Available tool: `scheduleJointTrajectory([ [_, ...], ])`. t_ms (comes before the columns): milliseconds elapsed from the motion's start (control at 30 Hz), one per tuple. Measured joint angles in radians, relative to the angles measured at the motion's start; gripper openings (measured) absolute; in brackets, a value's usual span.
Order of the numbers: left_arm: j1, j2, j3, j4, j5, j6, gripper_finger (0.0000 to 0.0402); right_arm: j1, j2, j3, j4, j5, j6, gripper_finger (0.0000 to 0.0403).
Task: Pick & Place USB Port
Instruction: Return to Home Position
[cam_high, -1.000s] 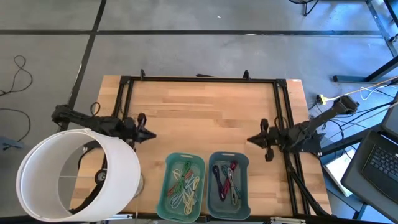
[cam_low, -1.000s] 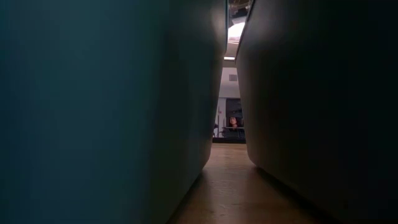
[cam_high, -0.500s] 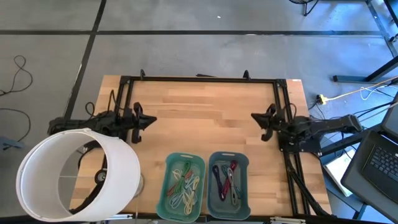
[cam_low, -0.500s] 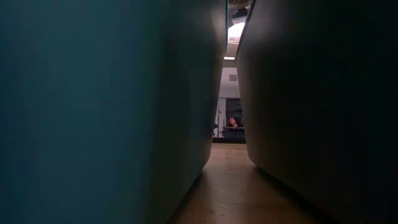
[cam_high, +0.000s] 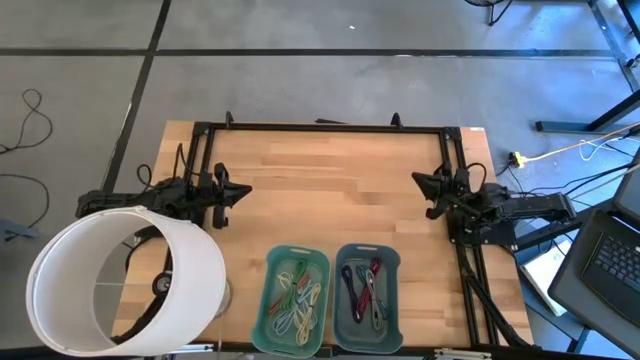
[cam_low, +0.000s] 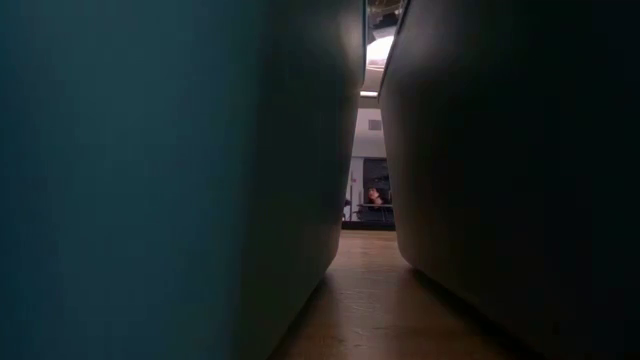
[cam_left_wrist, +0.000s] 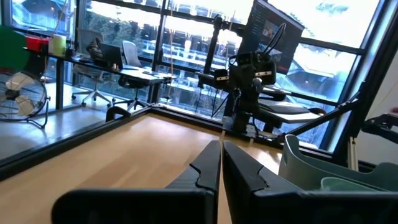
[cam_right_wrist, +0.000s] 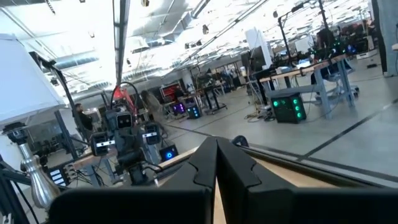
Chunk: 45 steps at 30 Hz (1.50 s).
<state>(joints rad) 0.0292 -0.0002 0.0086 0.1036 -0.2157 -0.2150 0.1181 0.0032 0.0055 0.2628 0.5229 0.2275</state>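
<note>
The left arm (cam_high: 140, 198) is seen held raised at the middle left of the high view, with the left gripper (cam_high: 238, 192) pointed toward the frame's centre. The right arm (cam_high: 520, 210) is mirrored at the middle right, the right gripper (cam_high: 420, 183) being aimed inward and tilted slightly toward the upper left. In each wrist view the two dark fingers (cam_left_wrist: 208, 163) (cam_right_wrist: 205, 160) are shown pressed together at the lower centre, only a thin seam being left between them, and nothing is held.
</note>
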Motion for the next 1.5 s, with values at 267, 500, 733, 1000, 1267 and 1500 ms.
scheduleJointTrajectory([
  [267,0.0,0.0,0.0,-0.003,0.0,0.0,0.0007,0.0,0.0,0.0,-0.02,0.0,0.0,0.0012],
  [500,0.0,0.0,0.0,-0.003,0.0,0.0,0.0011,0.001,0.006,0.0,-0.167,-0.003,-0.026,0.0012],
  [733,0.0,0.0,0.0,-0.003,0.0,0.0,0.0006,0.0,0.0,0.0,-0.17,-0.003,-0.054,0.0012],
  [1000,0.0,0.0,0.0,-0.003,0.0,0.0,0.0012,0.0,0.0,0.0,-0.17,-0.003,-0.054,0.0012],
  [1267,0.0,0.0,0.0,-0.003,0.0,0.0,0.0007,0.0,-0.002,0.0,-0.185,-0.228,-0.099,0.0012],
  [1500,0.0,0.0,0.0,-0.003,0.0,0.0,0.0006,0.001,0.001,0.0,-0.204,-0.704,-0.228,0.0012],
])
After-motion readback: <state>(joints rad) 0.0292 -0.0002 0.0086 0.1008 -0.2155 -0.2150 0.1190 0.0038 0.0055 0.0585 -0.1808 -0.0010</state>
